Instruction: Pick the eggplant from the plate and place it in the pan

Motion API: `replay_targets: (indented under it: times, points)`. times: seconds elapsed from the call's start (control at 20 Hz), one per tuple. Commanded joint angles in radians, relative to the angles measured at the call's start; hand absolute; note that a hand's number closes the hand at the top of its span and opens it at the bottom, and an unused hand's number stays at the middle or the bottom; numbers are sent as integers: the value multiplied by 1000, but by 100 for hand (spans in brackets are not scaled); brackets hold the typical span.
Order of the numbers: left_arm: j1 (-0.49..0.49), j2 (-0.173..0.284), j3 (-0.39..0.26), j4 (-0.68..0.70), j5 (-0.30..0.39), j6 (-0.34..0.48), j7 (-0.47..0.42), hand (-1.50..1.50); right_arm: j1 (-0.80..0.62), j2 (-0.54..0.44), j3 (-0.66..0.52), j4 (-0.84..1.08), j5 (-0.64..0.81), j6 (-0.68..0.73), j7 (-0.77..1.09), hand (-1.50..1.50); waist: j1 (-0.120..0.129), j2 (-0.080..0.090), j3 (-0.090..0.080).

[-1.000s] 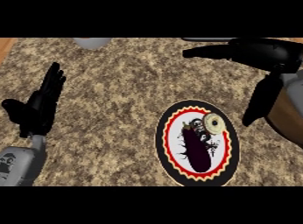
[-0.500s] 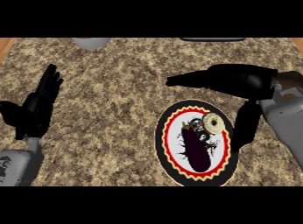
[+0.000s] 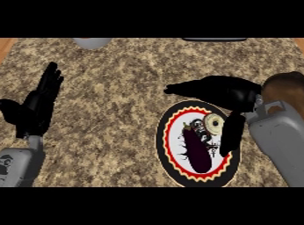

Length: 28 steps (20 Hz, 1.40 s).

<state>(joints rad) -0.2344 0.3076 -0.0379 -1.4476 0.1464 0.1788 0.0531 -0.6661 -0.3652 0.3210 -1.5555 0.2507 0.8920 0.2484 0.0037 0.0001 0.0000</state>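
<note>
The eggplant [image 3: 198, 148] lies lengthwise on the plate [image 3: 171, 165], dark against its red-and-black rim, beside a small pale round thing [image 3: 214, 123]. My right hand [image 3: 227, 89] hovers above the plate's far edge, fingers [image 3: 184, 87] stretched out and the thumb hanging down toward the plate, holding nothing. My left hand [image 3: 36, 104] rests open at the left of the worktop [image 3: 116, 79]. I judge I may come down off-centre and nudge the eggplant off the plate. I cannot make out the pan for sure.

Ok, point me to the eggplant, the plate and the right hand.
eggplant [image 3: 197, 151], head view, middle of its dark body.
plate [image 3: 165, 151], head view, its left rim.
right hand [image 3: 227, 90], head view, back of the palm.
</note>
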Motion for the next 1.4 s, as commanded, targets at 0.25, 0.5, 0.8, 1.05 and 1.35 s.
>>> replay_targets:
  times: [0.25, 0.5, 0.8, 1.05, 1.35]
  points:
    - [-48, -16, 39, 50, -27, -40, -4, 0, -9, 21, 2, 138, 133, 58, -137, -150, 0, 2, 0]
    - [52, -55, 30, -46, -39, -16, 0, 0, 76, 56, 91, 72, 210, 58, -155, -150, 1, -1, 0]
    - [75, -57, 57, -32, -45, -64, -35, 0, 11, 81, 73, 174, 312, 46, -220, -150, 5, 1, 0]
    - [-22, -60, 52, -14, -76, -28, 49, 0, 59, 24, 195, 123, 433, 22, -254, -150, 3, 1, 0]
    - [30, -72, 63, -64, -76, -56, 35, 0, 33, 31, 192, 151, 527, 38, -283, -150, 2, -1, 0]
